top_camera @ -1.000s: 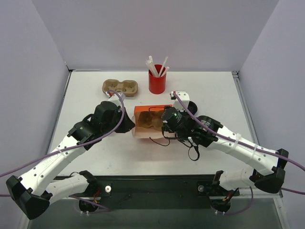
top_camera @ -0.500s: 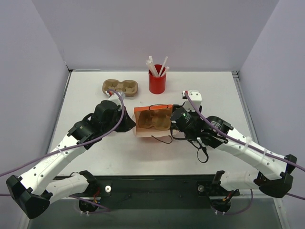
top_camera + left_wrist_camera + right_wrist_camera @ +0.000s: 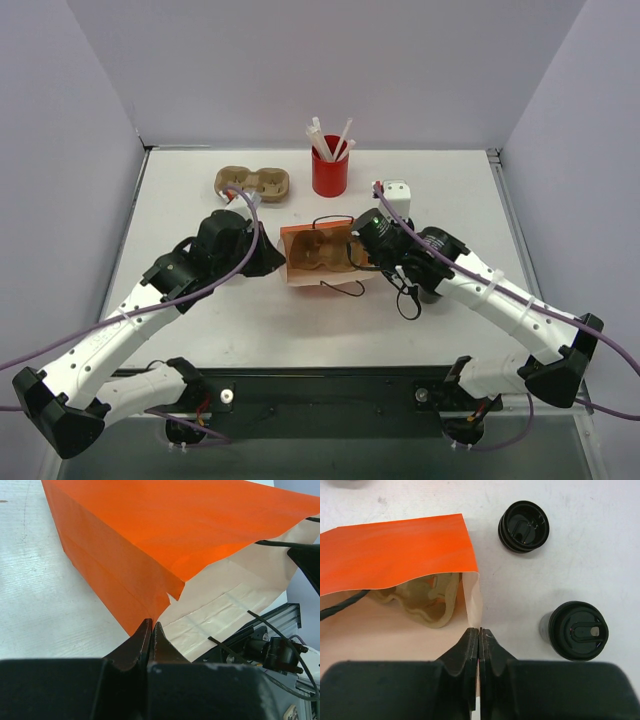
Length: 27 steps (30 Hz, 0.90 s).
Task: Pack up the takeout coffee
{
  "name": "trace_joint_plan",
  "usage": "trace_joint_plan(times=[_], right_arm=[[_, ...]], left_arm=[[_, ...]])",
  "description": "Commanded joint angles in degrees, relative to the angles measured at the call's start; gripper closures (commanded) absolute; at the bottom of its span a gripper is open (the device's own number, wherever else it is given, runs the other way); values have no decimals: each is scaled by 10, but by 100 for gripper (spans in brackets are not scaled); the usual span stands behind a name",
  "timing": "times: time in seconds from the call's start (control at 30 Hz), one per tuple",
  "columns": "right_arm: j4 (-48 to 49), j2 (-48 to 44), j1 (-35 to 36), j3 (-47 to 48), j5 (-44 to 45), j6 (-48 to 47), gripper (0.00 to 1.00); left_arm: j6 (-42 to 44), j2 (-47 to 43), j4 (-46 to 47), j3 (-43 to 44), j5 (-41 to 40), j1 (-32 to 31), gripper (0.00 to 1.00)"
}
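Two takeout coffee cups with black lids stand on the table in the right wrist view, one farther off and one nearer, both to the right of the orange paper bag. The right arm hides them from the top view. The bag lies between the arms with a tan cup carrier inside it. My right gripper is shut on the bag's right mouth edge. My left gripper is shut on the bag's left edge.
A second tan cup carrier sits at the back left. Behind the bag stands a red cup of white straws. The bag's black cord handles stick out from its mouth, clear of the table.
My right gripper was partly open; it moved to the right and shut on the bag's right mouth edge. The left arm has not moved.
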Motion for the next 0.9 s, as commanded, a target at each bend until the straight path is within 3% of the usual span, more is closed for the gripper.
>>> trace_joint_plan(times=[0.0, 0.03, 0.1, 0.17, 0.23, 0.3, 0.4, 0.53, 0.63, 0.67, 0.8, 0.83, 0.87], right_arm=[[6, -1, -4, 15, -9, -47, 100], [5, -1, -4, 25, -11, -54, 100], [-28, -2, 2, 85, -9, -51, 100], [-46, -7, 21, 90, 0, -24, 100], [-47, -12, 43, 52, -15, -5, 100], [-55, -2, 42, 36, -27, -1, 100], [-62, 17, 37, 124, -8, -41, 100], [-99, 57, 30, 237, -1, -80, 100], [-102, 51, 25, 170, -7, -53, 100], [-106, 50, 24, 167, -11, -49, 100], [-110, 51, 28, 247, 9, -94, 100], [-110, 46, 28, 245, 13, -87, 100], [-106, 39, 24, 194, 3, -76, 100]], left_arm=[[-16, -4, 10, 23, -1, -2, 100], [-17, -2, -3, 29, 0, -2, 100], [0, 26, -54, 129, -8, -1, 100], [16, 49, -157, 194, -40, -14, 100], [14, 39, -167, 149, -40, -15, 100], [-15, 11, -147, 79, 9, -1, 100], [-26, 16, -138, 100, 5, 1, 100], [0, 68, -220, 211, -15, 1, 100], [-33, 45, -181, 107, 41, 23, 100], [-38, 42, -178, 115, 68, 28, 100], [-15, 75, -241, 250, 24, 20, 100], [-16, 72, -239, 248, 19, 15, 100], [-22, 54, -229, 183, 23, 12, 100]])
